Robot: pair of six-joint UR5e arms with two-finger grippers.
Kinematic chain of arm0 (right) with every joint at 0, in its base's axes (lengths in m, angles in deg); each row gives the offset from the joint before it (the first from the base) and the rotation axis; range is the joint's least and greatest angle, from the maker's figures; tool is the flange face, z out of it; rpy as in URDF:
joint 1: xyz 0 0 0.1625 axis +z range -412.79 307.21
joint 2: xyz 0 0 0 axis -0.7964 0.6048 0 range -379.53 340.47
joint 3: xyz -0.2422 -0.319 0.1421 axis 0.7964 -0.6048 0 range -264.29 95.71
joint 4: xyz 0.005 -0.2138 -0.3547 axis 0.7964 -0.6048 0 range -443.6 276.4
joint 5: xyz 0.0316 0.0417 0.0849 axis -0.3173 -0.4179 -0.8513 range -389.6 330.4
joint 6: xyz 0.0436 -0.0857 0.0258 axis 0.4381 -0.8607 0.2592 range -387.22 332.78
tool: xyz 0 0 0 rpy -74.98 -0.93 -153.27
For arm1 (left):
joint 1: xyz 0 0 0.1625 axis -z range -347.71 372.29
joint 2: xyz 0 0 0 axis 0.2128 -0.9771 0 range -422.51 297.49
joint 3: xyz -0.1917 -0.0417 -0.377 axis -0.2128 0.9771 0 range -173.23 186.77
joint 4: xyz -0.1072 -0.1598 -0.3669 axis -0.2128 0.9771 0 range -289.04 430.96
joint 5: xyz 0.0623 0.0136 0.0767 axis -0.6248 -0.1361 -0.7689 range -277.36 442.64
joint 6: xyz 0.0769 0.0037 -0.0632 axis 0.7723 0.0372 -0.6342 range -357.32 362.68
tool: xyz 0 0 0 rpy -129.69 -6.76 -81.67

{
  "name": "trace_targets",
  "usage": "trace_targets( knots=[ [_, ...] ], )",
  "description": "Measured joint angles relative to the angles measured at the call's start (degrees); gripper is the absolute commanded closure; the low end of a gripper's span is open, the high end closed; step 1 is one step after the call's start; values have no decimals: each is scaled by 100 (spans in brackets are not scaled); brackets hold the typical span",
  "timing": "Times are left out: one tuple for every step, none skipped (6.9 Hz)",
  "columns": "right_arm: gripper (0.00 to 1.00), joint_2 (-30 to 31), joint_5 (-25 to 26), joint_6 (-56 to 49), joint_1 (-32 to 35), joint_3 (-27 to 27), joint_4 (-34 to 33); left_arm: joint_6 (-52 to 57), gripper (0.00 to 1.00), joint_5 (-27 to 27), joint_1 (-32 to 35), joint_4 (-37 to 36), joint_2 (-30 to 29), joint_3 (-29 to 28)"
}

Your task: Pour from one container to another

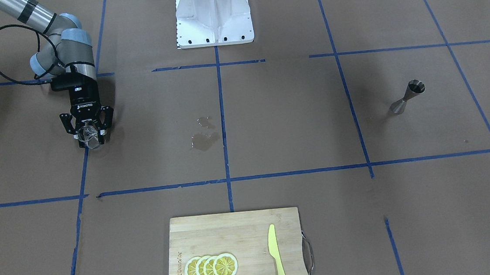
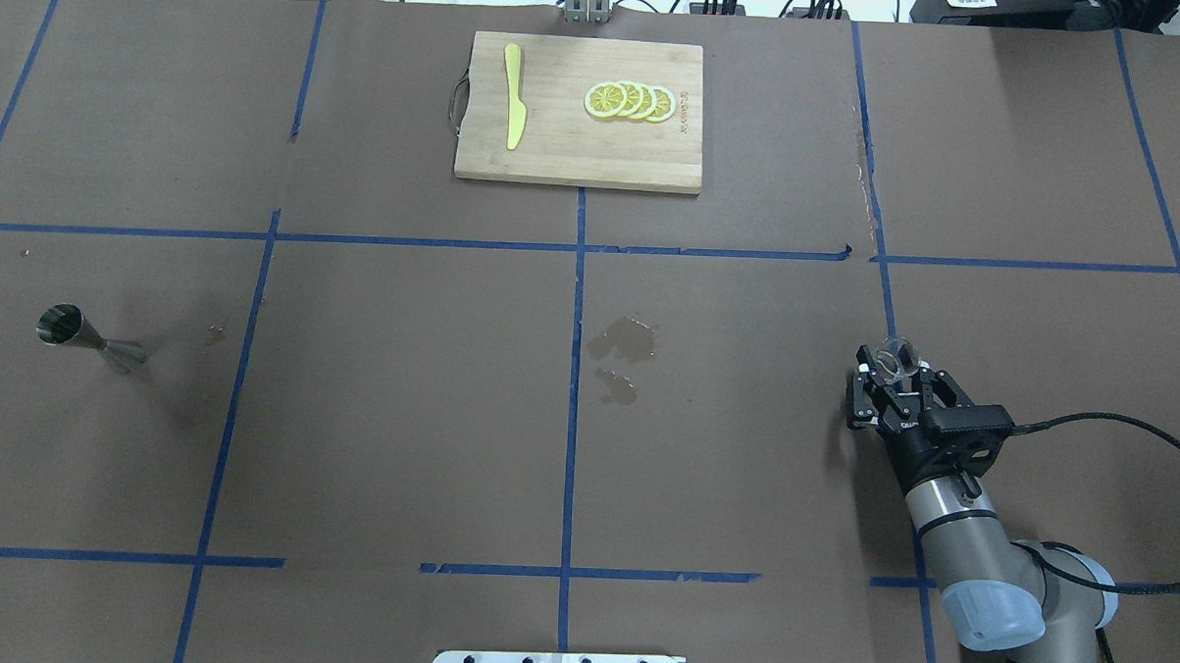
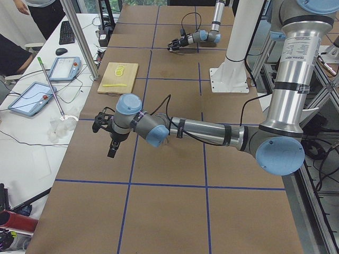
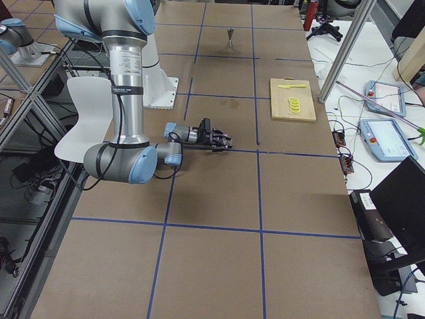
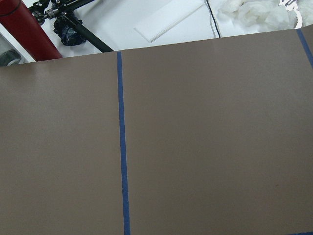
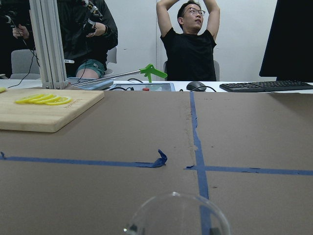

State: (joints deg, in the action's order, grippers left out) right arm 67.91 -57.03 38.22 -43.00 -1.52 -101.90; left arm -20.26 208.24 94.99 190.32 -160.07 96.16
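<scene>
The small clear glass cup [image 1: 88, 136] sits between the fingers of my right gripper [image 1: 89, 140], which reaches out low and level over the table and is shut on it. From overhead the cup [image 2: 897, 359] shows at the tip of the right gripper [image 2: 899, 364], on a blue tape line. Its rim [image 6: 177, 215] fills the bottom of the right wrist view. The steel hourglass jigger [image 1: 407, 97] stands upright far across the table, also seen overhead [image 2: 87, 335]. My left gripper [image 3: 112, 149] shows only in the exterior left view, open and empty above the table.
A wet stain [image 2: 625, 341] marks the paper at the table's middle. A bamboo cutting board [image 2: 557, 154] at the far edge carries lemon slices [image 2: 629, 101] and a yellow knife [image 2: 512, 109]. The robot's white base [image 1: 213, 15] stands at the near edge. People sit beyond the table.
</scene>
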Motion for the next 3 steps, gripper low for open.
trace_targets(
  knots=[
    [33,1,0,-3,-1,2,11,0,0,0,0,0,0,0],
    [22,1,0,-4,-3,3,17,0,0,0,0,0,0,3],
    [0,1,0,-5,-3,3,19,2,0,0,0,0,0,6]
  ],
)
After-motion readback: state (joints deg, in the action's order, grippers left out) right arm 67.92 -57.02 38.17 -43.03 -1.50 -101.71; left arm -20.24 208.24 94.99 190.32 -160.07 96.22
